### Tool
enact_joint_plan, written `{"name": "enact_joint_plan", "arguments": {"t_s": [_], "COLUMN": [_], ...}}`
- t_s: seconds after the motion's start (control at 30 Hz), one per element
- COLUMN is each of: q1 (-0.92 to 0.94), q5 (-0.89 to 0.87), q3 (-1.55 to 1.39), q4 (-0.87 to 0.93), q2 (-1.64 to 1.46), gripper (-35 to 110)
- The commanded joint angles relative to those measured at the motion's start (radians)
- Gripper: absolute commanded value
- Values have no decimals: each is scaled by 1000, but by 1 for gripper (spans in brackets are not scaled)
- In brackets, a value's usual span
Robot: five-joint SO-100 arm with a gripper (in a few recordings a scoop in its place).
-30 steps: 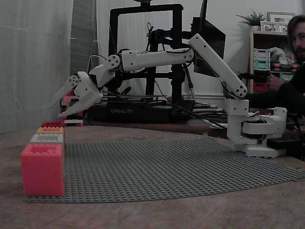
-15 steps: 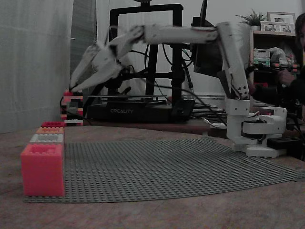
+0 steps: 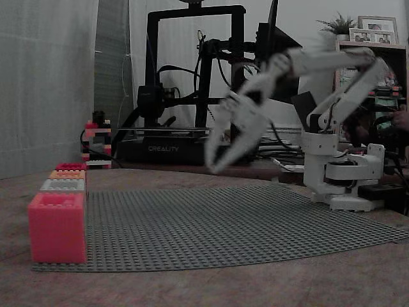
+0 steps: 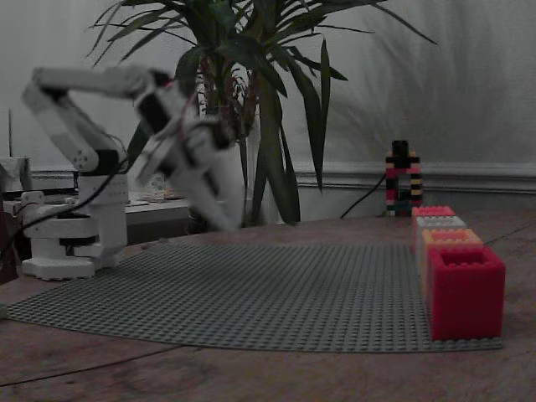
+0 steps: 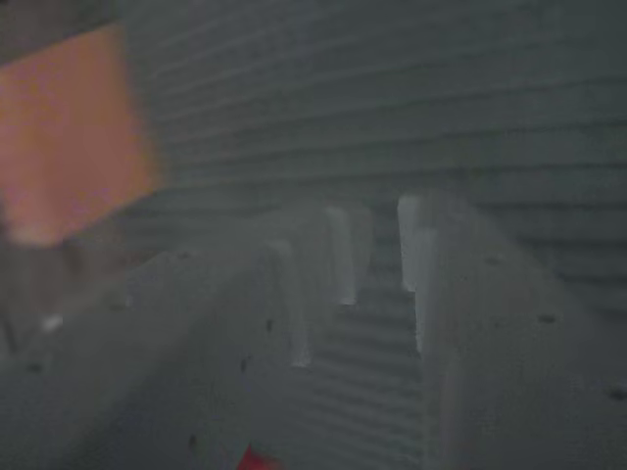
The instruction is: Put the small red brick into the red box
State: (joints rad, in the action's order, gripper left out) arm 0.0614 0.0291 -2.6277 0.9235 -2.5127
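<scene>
hovering gripper over the studded mat, boxes lined at the edge

looking at my feeds, i see the white arm [image 3: 332, 77] folded back over its base, the gripper [image 3: 220, 150] hanging blurred above the grey baseplate [image 3: 243, 224] and clear of it. its two fingers are closed in a fixed view, with nothing visible between the tips. in the other fixed view the gripper [image 4: 209, 197] is a smear in front of the potted plant [image 4: 251, 100], so i read little from it. the wrist view shows the fingers [image 5: 333, 255] over the plate's stud rows, a blurred orange-pink block [image 5: 69, 137] at upper left, and a small red patch [image 5: 257, 458] at the bottom edge that i cannot identify.

the red box [image 4: 466, 289] sits at the near right corner of the baseplate in a fixed view, at the front of a row of boxes. i can't make out the small red brick with any confidence. everything rests on the brown worktop [image 3: 211, 288].
</scene>
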Motion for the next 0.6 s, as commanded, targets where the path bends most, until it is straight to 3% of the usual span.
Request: {"name": "enact_joint_plan", "arguments": {"t_s": [0.0,0.57], "q1": [-20,-109], "q5": [15,-11], "q3": [-114,-250], "q4": [92,380], "q2": [-293,-707], "gripper": [0,0]}}
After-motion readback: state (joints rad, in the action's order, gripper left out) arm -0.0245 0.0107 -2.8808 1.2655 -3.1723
